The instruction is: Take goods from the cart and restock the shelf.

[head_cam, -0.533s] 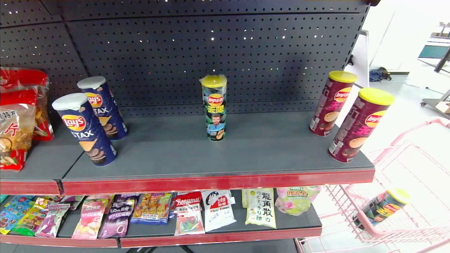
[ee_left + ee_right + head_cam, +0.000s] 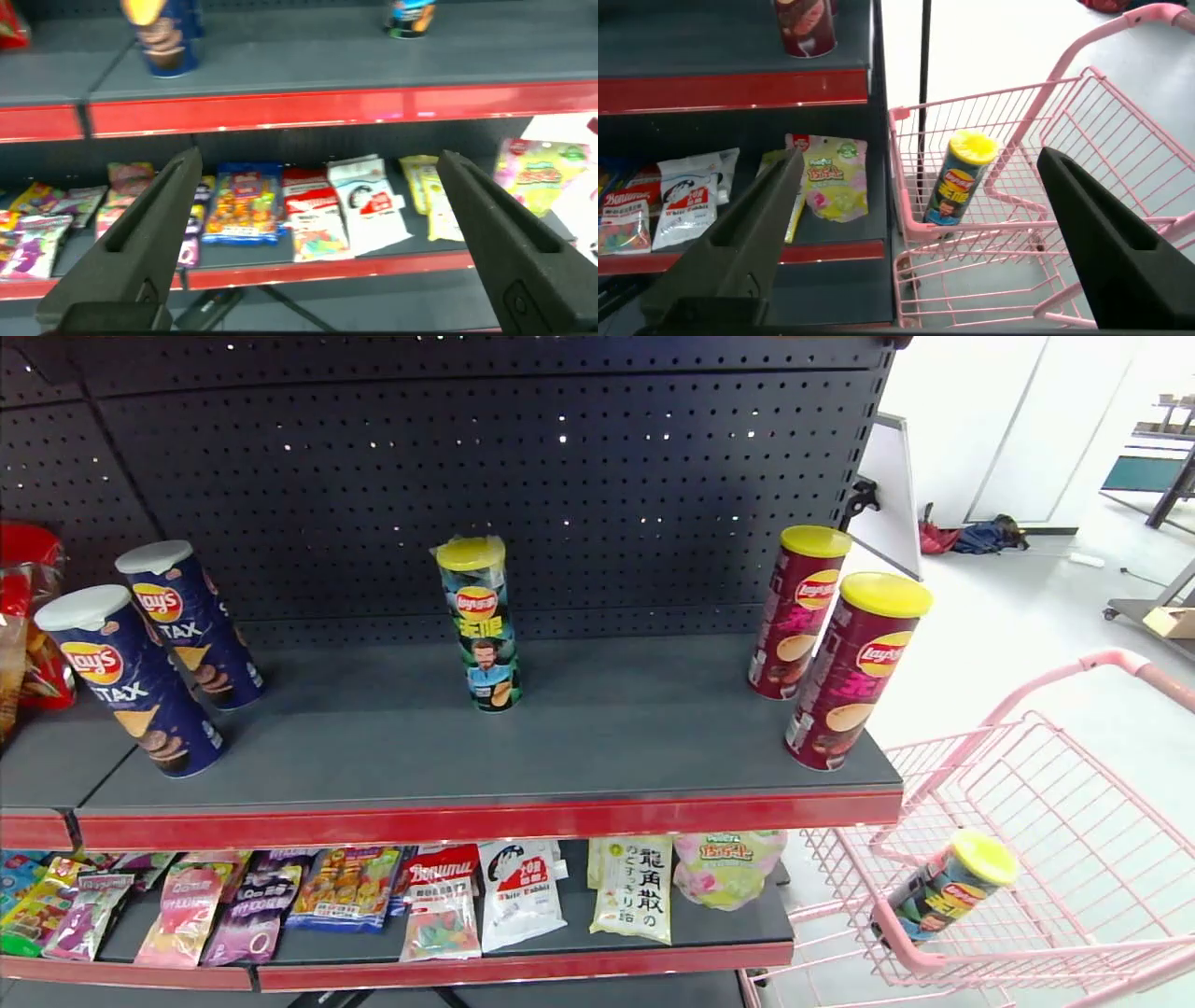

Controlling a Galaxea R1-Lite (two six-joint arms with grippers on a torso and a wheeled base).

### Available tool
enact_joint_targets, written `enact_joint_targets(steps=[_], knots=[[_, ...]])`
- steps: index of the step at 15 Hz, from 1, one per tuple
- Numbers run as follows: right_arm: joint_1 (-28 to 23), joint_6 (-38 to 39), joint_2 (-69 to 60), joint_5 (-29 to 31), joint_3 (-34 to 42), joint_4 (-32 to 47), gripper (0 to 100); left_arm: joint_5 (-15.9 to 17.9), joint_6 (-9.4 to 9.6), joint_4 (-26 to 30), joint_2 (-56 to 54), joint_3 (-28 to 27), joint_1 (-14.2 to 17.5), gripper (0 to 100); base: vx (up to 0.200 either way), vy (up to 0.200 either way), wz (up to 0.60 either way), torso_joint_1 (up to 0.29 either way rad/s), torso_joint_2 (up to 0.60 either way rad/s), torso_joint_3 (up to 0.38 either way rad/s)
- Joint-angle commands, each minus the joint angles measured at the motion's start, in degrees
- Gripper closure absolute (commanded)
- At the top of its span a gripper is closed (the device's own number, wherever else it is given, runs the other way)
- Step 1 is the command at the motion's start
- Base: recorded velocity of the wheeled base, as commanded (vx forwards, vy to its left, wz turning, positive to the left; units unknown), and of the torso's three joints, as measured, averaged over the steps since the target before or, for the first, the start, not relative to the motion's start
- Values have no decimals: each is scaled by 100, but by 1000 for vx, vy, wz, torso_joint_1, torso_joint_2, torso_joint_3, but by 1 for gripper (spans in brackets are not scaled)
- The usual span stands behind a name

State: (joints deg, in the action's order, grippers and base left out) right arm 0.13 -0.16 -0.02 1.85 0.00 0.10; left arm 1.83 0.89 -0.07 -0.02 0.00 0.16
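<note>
Shelf (image 2: 485,747) up top, and its dark deck has wide bare stretches either side of the lone green can (image 2: 481,621) standing upright mid-row; that's where I'd judge new stock belongs. Pink cart (image 2: 1106,663) sits just off the shelf's right end, handy for a short carry, with one matching can in the cart (image 2: 943,887) leaning in a corner of the wire basket nearest the shelf. Snack bags (image 2: 523,891) line the tier below. Two maroon cans (image 2: 854,672) crowd the deck's right edge, the front one close to the red lip, so any lift from the basket will likely need to clear them. Two blue cans (image 2: 126,681) stand toward the left. Left pincer (image 2: 318,159) is spread wide, carrying nothing, facing the lower tier. Right pincer (image 2: 920,154) is likewise spread and empty, looking toward that leaning can, with open room above the basket.
</note>
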Motion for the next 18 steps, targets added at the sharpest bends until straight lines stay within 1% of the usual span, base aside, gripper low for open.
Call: enact_joint_targets(steps=[1, 4, 8, 16, 18], knots=[[4, -2, 2, -1, 0, -1, 0, 2, -1, -1, 2, 0, 2, 0, 0, -200, 0, 7, 7, 2], [4, -2, 2, -1, 0, -1, 0, 2, -10, -1, 2, 0, 2, 0, 0, -200, 0, 1, 7, -1], [4, -2, 2, -1, 0, -1, 0, 11, -36, -1, 2, 0, 2, 0, 0, 0, 0, 0, 0, 0], [4, 7, 2, 8, 0, -1, 0, 11, -54, 7, 2, 0, 2, 0, 0, 0, -600, 2, 4, -1], [4, 7, 2, 8, 0, -1, 0, 11, -54, 7, 2, 0, 2, 0, 0, 0, 0, 0, 0, 0]])
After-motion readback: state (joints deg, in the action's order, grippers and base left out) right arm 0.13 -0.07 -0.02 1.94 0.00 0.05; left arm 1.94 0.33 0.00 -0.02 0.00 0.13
